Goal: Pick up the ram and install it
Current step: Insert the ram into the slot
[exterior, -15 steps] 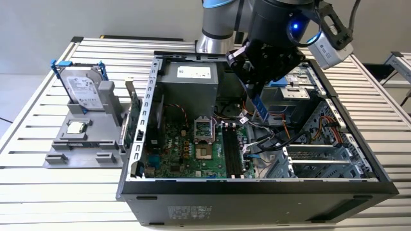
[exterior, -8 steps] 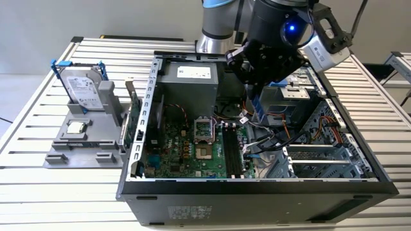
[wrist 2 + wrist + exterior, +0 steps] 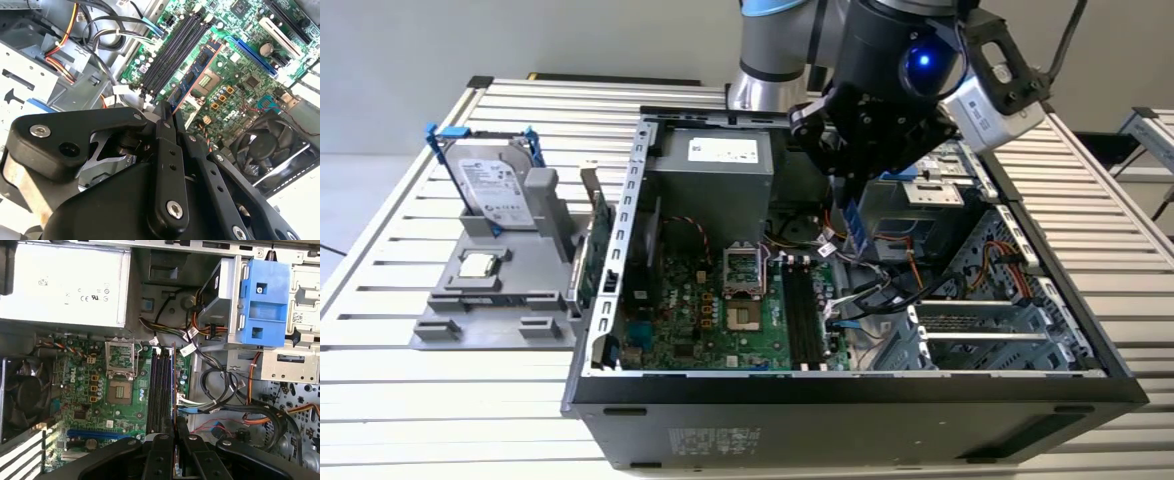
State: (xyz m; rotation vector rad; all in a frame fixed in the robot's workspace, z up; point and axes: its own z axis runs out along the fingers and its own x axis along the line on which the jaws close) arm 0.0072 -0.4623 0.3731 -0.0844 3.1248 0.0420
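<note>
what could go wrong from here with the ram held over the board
1. The gripper holds the ram by one end above the memory slots, not yet seated. If it goes down slightly off a slot, its edge may strike the slot wall or the green board.
2. Loose cables lie right beside the slots, so the ram or the gripper might catch one.
</note>
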